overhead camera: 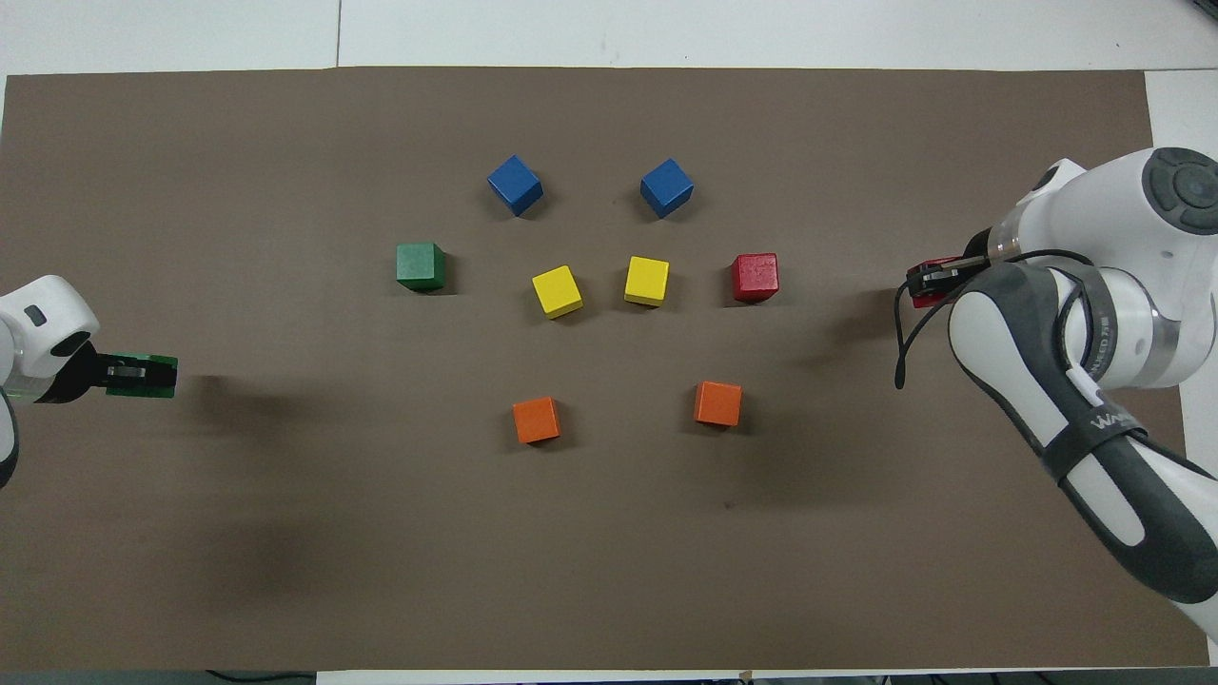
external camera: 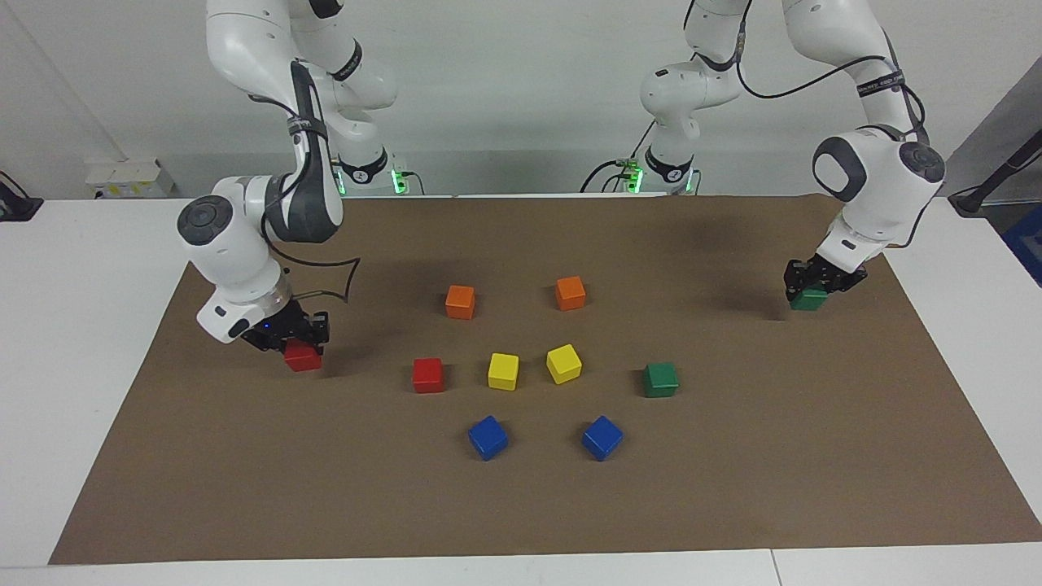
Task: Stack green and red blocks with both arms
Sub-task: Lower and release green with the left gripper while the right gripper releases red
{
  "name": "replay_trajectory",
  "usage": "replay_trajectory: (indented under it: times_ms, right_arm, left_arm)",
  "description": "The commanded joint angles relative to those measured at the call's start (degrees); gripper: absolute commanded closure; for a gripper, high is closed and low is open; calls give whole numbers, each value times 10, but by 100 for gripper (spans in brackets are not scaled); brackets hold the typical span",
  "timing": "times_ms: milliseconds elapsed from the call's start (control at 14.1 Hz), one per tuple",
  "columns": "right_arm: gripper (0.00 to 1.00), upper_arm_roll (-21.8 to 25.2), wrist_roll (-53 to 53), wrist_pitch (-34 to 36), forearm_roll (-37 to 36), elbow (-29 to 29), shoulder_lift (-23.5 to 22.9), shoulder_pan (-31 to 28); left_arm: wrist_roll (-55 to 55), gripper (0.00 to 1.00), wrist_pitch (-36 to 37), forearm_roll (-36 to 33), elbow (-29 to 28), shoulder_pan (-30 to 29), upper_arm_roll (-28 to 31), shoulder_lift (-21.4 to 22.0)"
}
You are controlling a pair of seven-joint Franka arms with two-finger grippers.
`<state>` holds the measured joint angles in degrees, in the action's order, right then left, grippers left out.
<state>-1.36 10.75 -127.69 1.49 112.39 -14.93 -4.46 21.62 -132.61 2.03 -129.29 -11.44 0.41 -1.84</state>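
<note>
**Carrying 2 blocks outward, 1 per arm**

Holding a green block (external camera: pixel 810 300), the left gripper (external camera: pixel 816 286) is clamped on it low over the brown mat (external camera: pixel 521 505) at the left arm's end of the table; the block is clear of the mat. The right gripper (external camera: pixel 299 342) is clamped on a red block (external camera: pixel 303 356) low over the mat at the right arm's end. The second green block (external camera: pixel 660 379) and second red block (external camera: pixel 427 375) sit on the mat in a row with 2 yellow blocks (external camera: pixel 503 371) between them. 2 orange blocks (external camera: pixel 460 302) lie nearer to the robots, 2 blue blocks (external camera: pixel 488 437) farther from them.

Risks, as judged: each held block is well apart from its colour partner, so no stack is yet formed. A block released off-centre on its partner would likely topple. A low return sweep could knock the yellow or orange blocks.

Pose: both forearms slope down and outward, yet each gripper meets its block almost vertically.
</note>
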Motion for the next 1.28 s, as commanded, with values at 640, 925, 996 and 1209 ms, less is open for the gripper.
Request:
replay_trajectory:
  times_ms: [640,925,996,1209]
  right_arm:
    - [100,-7,17,-55,-22,33,-10,-20]
    - [100,-7,16,-57,-23,33,-16,-20]
    - [100,-7,16,-57,-23,33,-17,-20]
    - [100,-7,16,-58,-23,35,-19,-20]
  left_arm:
    - [1,100,-70,9,-23,-10,-5,-48]
    - [4,100,-68,8,-18,-10,-5,-55]
    - [4,67,-67,8,-18,-10,-5,-55]
    - [10,0,-59,8,-11,-10,-5,-56]
